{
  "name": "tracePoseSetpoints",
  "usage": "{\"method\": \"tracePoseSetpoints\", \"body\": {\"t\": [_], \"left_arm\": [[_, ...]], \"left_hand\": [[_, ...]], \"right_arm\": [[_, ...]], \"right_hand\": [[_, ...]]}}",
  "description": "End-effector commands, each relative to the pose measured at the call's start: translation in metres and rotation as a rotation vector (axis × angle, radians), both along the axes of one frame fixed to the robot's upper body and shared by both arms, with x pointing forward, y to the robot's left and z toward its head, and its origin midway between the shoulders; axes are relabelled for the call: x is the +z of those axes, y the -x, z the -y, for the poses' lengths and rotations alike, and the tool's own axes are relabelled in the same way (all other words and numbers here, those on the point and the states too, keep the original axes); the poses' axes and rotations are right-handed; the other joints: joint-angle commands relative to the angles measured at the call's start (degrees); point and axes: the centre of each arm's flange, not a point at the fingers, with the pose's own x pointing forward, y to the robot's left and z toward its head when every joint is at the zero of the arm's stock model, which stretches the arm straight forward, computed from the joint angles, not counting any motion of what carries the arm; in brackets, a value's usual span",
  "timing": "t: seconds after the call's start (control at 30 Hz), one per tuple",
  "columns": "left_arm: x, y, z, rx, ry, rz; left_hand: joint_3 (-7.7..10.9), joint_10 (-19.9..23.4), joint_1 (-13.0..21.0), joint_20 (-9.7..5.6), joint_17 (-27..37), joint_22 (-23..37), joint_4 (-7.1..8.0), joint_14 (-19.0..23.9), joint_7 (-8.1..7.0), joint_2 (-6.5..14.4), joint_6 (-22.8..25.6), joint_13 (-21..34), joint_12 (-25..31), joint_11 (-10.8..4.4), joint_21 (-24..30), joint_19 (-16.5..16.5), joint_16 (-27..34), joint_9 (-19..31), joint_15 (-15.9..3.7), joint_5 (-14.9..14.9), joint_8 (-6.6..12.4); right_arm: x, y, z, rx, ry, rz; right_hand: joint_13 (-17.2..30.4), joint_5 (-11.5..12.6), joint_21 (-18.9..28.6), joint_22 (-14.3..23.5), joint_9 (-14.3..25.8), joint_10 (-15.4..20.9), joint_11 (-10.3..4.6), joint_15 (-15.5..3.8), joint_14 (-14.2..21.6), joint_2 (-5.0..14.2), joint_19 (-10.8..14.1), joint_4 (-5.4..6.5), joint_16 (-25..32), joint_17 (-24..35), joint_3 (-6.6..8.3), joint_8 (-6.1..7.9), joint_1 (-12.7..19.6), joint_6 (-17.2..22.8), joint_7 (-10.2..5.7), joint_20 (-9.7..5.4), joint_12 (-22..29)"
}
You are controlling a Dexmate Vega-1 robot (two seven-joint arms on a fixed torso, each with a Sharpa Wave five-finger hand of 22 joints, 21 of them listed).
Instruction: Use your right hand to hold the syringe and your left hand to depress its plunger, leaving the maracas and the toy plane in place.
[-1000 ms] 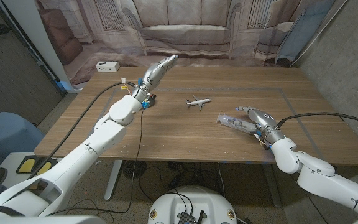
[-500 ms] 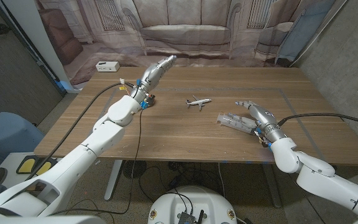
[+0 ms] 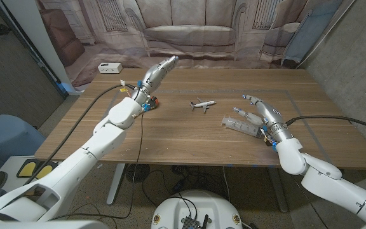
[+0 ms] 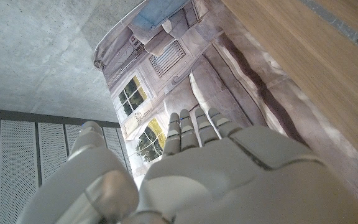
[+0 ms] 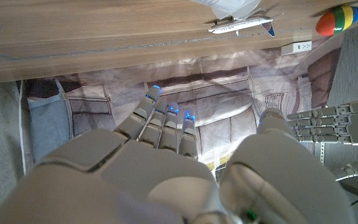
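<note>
Both hands empty, fingers apart. My right hand (image 3: 264, 116) hangs above the syringe (image 3: 239, 125), which lies flat on the table (image 3: 183, 137) just right of the middle. My left hand (image 3: 157, 70) is raised far left, over the maracas (image 3: 152, 103). Toy plane (image 3: 203, 105) sits mid-table between them.

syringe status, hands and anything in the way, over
Right hand open, raised over the syringe, not gripping. Left hand open, far side of table, above the maraca. Toy plane sits clear of syringe.
</note>
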Motion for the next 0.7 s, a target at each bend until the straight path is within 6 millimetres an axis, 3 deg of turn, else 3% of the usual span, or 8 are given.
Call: {"method": "tracePoseSetpoints", "body": {"t": [0.03,0.33,0.5,0.7], "left_arm": [[-0.0001,-0.0009,-0.0038,0.001,-0.001,0.000],[-0.0038,-0.0013,-0.0072,0.005,0.005,-0.009],[-0.0040,0.0008,-0.0092,0.012,0.003,-0.006],[-0.0051,0.0032,-0.0121,0.020,0.002,-0.007]], "left_hand": [[-0.14,0.0,0.6,-0.49,0.2,0.3,-0.08,-0.1,0.19,0.1,0.0,0.1,0.0,0.34,0.2,0.3,0.1,0.1,0.00,-0.1,-0.20],[-0.15,-0.1,0.6,-0.95,0.2,0.3,-0.09,-0.1,0.50,0.1,-0.1,0.1,0.0,0.60,0.2,0.3,0.0,0.1,0.07,-0.1,-0.21],[-0.15,-0.2,0.6,-0.97,0.2,0.3,-0.09,-0.2,0.56,0.1,-0.1,0.1,0.0,0.57,0.2,0.3,0.0,0.1,0.15,-0.1,-0.23],[-0.17,-0.3,0.6,-1.08,0.2,0.2,-0.10,-0.2,0.58,0.1,-0.2,0.1,-0.1,0.71,0.2,0.3,0.0,0.1,0.15,-0.1,-0.27]], "right_arm": [[0.0124,0.0050,0.0025,0.115,-0.141,0.030],[0.0149,0.0069,0.0038,0.205,-0.272,0.041],[0.0176,0.0078,0.0040,0.226,-0.299,0.065],[0.0190,0.0094,0.0035,0.263,-0.344,0.089]], "right_hand": [[-0.2,0.4,-0.4,0.1,0.0,0.4,1.10,1.17,0.7,0.45,1.4,-0.85,0.2,-0.6,0.60,0.77,0.6,1.1,1.78,0.46,0.3],[-0.3,0.4,-1.1,0.1,0.0,0.1,1.20,1.05,0.2,0.52,1.2,-0.99,0.0,-1.0,0.61,0.71,0.5,0.9,1.18,0.49,0.1],[-0.4,0.3,-1.6,0.1,0.1,0.1,1.24,1.07,0.5,0.55,1.4,-0.81,0.1,-1.3,0.39,1.52,-0.2,3.0,1.37,0.46,0.2],[-0.5,0.3,-1.8,0.1,0.2,-0.1,0.67,0.74,0.9,0.40,2.5,-0.79,0.3,-1.6,0.17,0.84,-0.6,1.3,1.24,0.55,0.1]]}}
